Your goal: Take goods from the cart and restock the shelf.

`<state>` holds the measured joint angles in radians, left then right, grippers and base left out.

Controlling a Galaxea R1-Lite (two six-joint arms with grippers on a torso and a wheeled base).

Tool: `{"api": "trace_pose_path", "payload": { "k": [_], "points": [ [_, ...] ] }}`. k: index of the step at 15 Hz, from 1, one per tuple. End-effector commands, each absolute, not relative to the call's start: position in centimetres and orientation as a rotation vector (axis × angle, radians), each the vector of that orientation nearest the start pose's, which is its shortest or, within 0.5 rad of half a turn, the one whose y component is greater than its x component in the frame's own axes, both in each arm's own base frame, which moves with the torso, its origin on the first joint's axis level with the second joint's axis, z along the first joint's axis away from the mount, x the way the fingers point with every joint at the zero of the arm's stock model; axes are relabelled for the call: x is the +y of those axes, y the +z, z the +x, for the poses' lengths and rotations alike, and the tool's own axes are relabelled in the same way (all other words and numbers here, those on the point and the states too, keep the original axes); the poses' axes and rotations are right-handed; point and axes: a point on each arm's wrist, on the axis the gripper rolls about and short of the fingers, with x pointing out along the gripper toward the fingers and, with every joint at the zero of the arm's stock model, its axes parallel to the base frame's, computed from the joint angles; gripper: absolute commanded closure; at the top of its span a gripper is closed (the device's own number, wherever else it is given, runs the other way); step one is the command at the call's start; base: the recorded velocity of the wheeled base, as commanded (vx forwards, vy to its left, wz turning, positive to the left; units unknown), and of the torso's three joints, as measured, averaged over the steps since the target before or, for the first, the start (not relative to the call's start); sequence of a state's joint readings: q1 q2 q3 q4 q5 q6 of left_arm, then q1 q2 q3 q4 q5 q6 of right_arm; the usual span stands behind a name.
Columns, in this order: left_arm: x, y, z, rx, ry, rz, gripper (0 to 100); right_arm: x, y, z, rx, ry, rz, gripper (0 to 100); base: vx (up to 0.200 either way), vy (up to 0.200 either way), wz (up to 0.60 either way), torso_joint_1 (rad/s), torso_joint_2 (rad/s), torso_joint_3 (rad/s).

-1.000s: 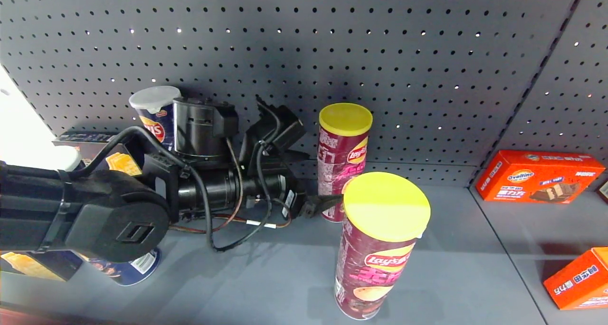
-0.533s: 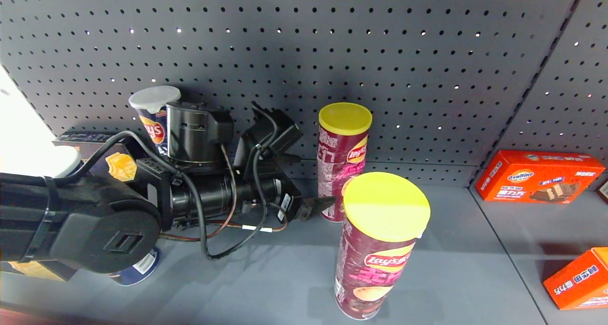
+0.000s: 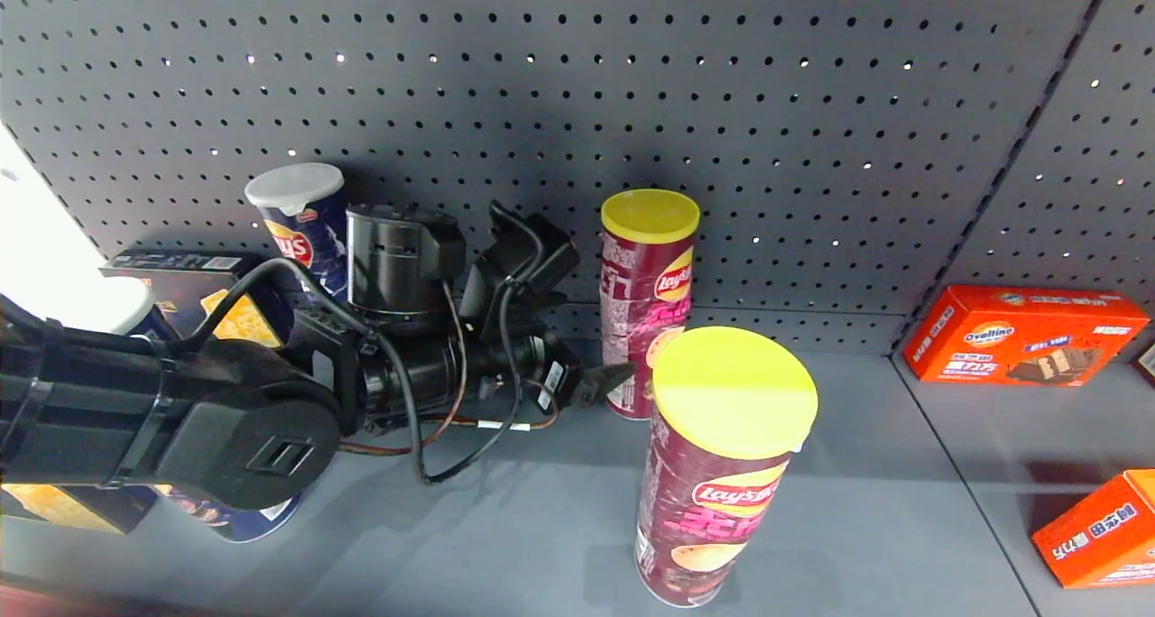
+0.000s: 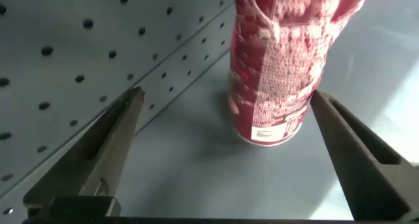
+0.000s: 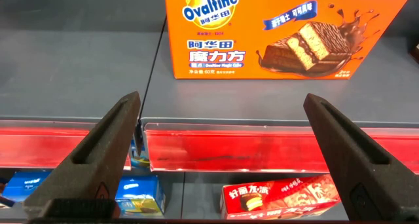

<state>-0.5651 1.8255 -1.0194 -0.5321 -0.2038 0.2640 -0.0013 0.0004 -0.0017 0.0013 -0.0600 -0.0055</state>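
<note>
The perforated back panel spans the far side of the scene. The grey shelf deck runs from it toward the near edge.

The left arm lies low over the left half of the deck and points right.

A maroon chip can with a yellow lid, the near can, stands upright near the middle of the deck. A second maroon can of the same kind, the far can, stands upright behind it, close to the back panel. A blue chip can with a white lid stands at far left, behind the arm.

An orange box lies at far right against the back panel. A second orange box lies at near right.

The left gripper is at the lower left side of the far can. In the left wrist view the left gripper has its fingers spread wide, with the far can standing just ahead of the gap. Contact between finger and can cannot be confirmed.

The right gripper has its fingers spread wide and grips nothing. It faces the right part of the same shelf, carrying an orange carton above a red rail.
</note>
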Motion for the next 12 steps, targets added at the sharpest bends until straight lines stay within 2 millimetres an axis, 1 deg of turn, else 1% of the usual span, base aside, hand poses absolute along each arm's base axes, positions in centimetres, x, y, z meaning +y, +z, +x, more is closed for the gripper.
{"api": "trace_pose_path", "payload": {
  "k": [1, 8, 9, 12],
  "points": [
    [-18.9, 18.6, 29.5, 0.184, -0.785, 0.301, 0, -0.1, 7.6, -2.3, 0.000, -0.061, -0.006, 0, 0.000, 0.000, 0.00, 0.000, 0.00, 0.000],
    [-17.6, 18.6, 30.3, 0.186, -0.724, 0.300, 0, -0.1, 7.6, -2.3, 0.000, -0.061, -0.006, 0, 0.000, 0.000, 0.00, 0.000, 0.00, 0.000],
    [-17.2, 18.8, 30.6, 0.171, -0.704, 0.298, 0, -0.1, 7.6, -2.3, 0.000, -0.061, -0.006, 0, 0.000, 0.000, 0.00, 0.000, 0.00, 0.000],
    [-16.9, 18.8, 30.9, 0.164, -0.682, 0.297, 0, -0.1, 7.6, -2.3, 0.000, -0.061, -0.006, 0, 0.000, 0.000, 0.00, 0.000, 0.00, 0.000]
  ]
}}
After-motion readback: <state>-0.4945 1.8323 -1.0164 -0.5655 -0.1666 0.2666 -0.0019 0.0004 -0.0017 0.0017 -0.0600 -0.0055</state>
